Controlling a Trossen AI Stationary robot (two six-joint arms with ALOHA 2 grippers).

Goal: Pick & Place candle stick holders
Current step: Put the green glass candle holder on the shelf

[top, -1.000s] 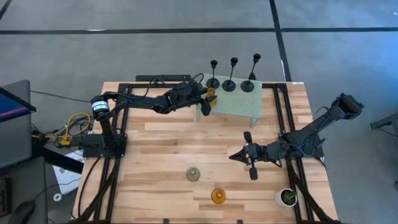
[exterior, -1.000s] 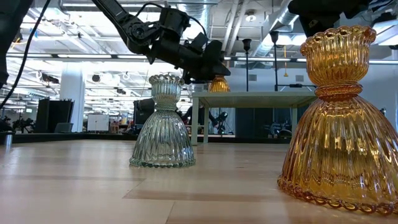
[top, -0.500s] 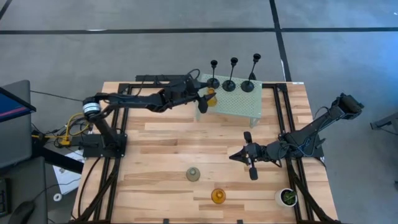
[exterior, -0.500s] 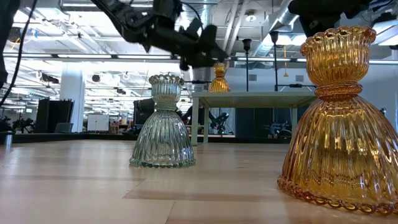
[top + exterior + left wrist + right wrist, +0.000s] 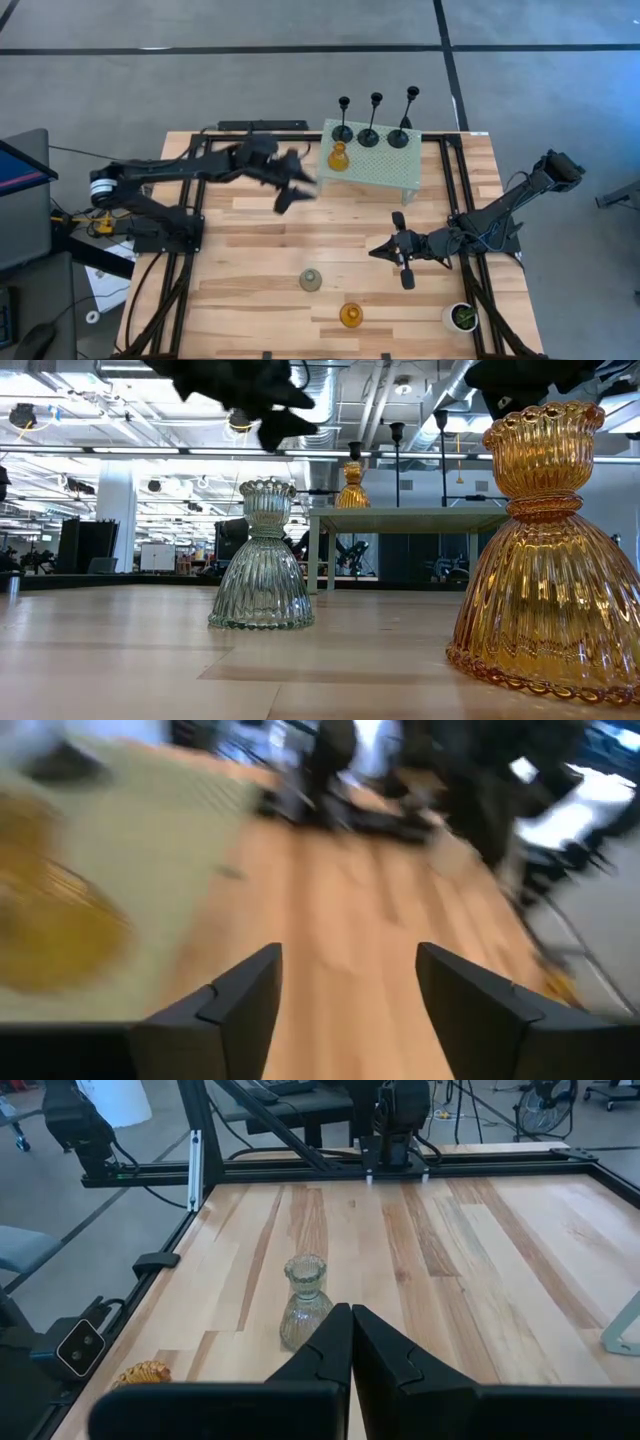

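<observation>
Now that it has let go, the left gripper (image 5: 290, 190) is pulling back open and empty, leaving an amber holder (image 5: 338, 157) standing on the raised shelf (image 5: 385, 165); the pale holder (image 5: 311, 280) is waiting.

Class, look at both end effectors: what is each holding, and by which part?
Nothing is held. The left end effector is open and empty over the table; the right end effector is shut on nothing.

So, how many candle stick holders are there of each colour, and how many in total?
Black thin-stemmed holders: 3, all on the raised shelf
Amber holders: 2, one on the shelf, one on the table
Pale grey-green holder: 1, on the table
Total: 6
</observation>
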